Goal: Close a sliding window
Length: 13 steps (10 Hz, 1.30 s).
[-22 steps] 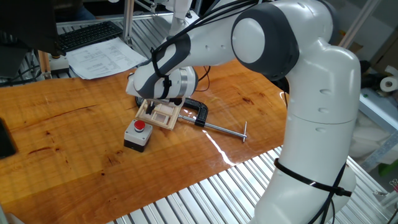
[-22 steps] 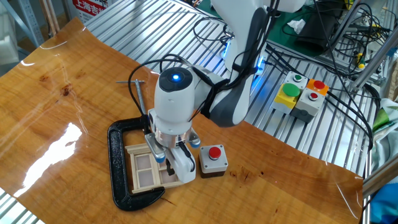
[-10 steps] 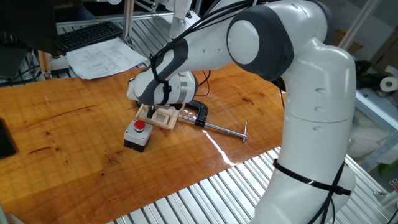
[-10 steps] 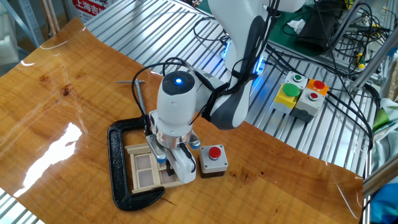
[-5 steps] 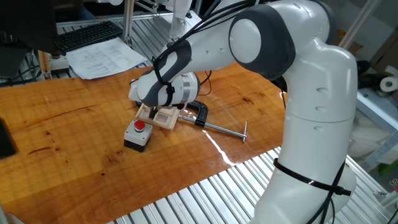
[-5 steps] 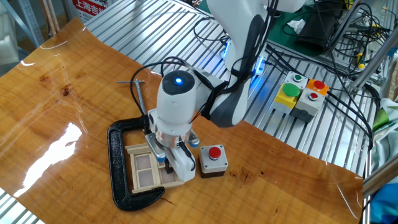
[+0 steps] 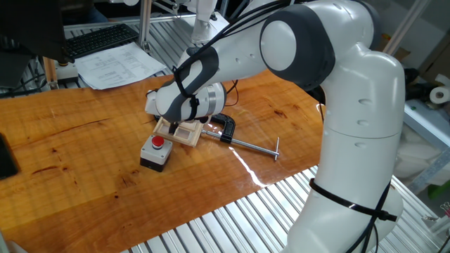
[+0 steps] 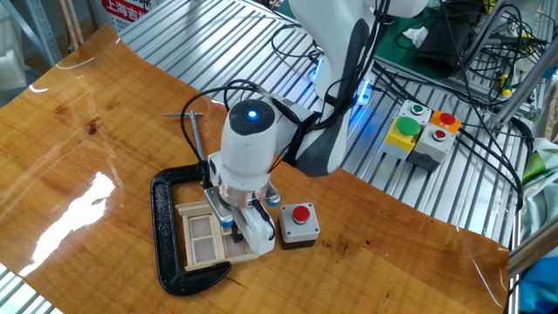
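The sliding window (image 8: 203, 238) is a small pale wooden frame with several panes, lying flat on the table inside a black C-clamp (image 8: 167, 234). In one fixed view the window (image 7: 185, 132) shows just under my wrist. My gripper (image 8: 235, 228) points straight down at the window's edge on the red button's side. Its fingers (image 8: 255, 234) are shut, low over the frame. I cannot tell whether they touch the sliding pane. In the other view my gripper (image 7: 174, 126) is mostly hidden by the hand.
A grey box with a red button (image 8: 300, 222) sits right beside the gripper, also seen in one fixed view (image 7: 156, 151). The clamp's screw rod (image 7: 254, 146) sticks out across the wooden table (image 7: 84, 161). Papers and a keyboard (image 7: 98, 41) lie behind. More button boxes (image 8: 418, 135) stand off the table.
The hand has shifted only very slightly over the window. The frame, the clamp and the button box have not moved.
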Each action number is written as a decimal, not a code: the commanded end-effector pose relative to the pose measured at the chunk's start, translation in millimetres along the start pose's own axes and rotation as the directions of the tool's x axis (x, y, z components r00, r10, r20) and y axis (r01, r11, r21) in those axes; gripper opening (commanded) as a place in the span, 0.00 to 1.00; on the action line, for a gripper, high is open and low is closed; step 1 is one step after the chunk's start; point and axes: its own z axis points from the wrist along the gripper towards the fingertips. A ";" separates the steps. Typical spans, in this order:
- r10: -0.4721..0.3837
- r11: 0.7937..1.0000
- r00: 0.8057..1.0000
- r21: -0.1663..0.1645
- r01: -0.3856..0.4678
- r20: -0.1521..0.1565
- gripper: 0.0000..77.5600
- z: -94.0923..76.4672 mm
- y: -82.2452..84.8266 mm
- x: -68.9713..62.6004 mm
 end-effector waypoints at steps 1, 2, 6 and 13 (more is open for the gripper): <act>0.034 0.999 0.999 0.002 -0.034 -0.021 0.00 -6.8 -0.2 -1.6; 0.036 0.999 0.999 0.002 -0.036 -0.022 0.00 -9.2 1.1 -2.5; 0.037 0.999 0.999 0.002 -0.037 -0.037 0.00 -21.4 6.0 -4.2; -0.134 0.986 0.989 0.092 0.139 -0.057 0.00 -57.4 10.0 -6.8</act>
